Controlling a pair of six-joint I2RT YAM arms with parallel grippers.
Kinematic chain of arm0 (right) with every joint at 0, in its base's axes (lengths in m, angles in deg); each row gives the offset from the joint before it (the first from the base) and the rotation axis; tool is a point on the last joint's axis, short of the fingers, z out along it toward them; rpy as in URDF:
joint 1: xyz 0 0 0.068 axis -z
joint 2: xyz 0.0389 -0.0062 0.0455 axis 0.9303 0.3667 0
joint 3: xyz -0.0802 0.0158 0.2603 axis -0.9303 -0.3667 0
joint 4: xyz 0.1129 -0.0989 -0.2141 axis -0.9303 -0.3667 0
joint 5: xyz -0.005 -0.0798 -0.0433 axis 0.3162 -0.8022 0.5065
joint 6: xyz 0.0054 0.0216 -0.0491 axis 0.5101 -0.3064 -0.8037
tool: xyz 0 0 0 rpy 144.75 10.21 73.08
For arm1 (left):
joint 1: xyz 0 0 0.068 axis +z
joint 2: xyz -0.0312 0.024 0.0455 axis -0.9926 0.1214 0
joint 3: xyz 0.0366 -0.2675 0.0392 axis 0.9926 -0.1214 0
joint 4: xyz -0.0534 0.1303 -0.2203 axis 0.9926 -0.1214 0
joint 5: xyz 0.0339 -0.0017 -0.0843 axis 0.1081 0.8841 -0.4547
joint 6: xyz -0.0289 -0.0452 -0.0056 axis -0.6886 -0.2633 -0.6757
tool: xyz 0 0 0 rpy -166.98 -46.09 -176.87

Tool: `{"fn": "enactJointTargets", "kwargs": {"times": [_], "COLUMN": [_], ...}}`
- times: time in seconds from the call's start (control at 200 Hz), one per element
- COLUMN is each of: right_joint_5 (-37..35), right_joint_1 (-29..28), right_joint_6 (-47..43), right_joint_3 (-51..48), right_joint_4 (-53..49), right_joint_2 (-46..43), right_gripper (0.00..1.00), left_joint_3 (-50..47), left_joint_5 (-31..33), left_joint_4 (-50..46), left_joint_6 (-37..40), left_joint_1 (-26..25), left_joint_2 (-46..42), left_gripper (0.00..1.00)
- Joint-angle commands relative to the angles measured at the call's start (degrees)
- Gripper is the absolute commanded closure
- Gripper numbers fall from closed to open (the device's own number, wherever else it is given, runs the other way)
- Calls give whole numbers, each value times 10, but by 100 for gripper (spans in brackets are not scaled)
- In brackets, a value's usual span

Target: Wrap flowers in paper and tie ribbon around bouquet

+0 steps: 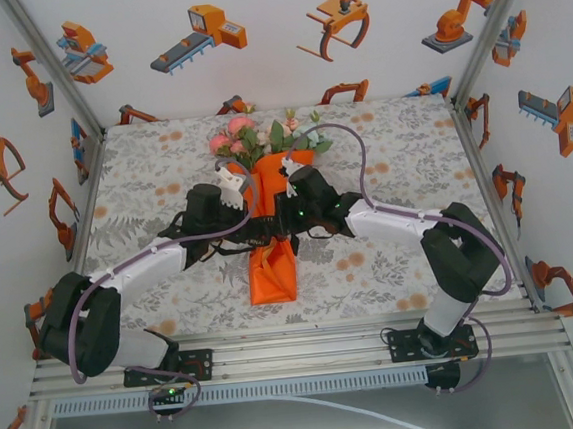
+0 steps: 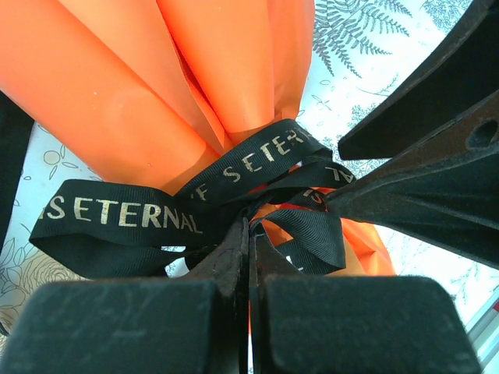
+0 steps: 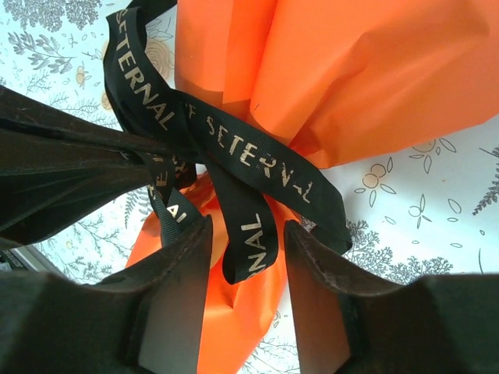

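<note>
I see L gripper (image 2: 248, 231) squeezed tight on the ribbon (image 2: 140, 214). R gripper (image 3: 248, 234) fingers apart, ribbon end between, by the paper (image 3: 351, 78).

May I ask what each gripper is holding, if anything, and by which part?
The left gripper pinches the ribbon by a strand at its crossing. The right gripper holds nothing: its jaws stand open around a loose ribbon tail.
</note>
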Motion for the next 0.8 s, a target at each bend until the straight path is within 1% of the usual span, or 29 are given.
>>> {"fn": "enactJointTargets", "kwargs": {"times": [0.0,0.14,0.235,0.37,0.586,0.676,0.796], "right_joint_5": [17,11,12,11,27,48,100], "right_joint_1": [-2,-2,-2,-2,-2,-2,-2], "right_joint_6": [4,-1,-6,-6,7,14,32], "right_joint_3": [6,6,11,8,-1,-6,-14], "right_joint_4": [11,13,11,26,59,83,129], "right_joint_2": [17,10,2,-21,-41,-40,-25], "right_gripper": [68,88,100,100,100,100,100], "left_joint_3": [15,14,10,7,9,11,17], "left_joint_5": [4,-4,-23,-40,-48,-50,-36], "left_joint_4": [-7,1,13,21,20,21,21], "left_joint_6": [-10,-21,-39,-65,-63,-61,-66], "left_joint_1": [-3,-3,-3,-2,-2,-3,-3], "left_joint_2": [3,4,8,17,34,36,43], "left_gripper": [100,100,100,100,100,100,100]}}
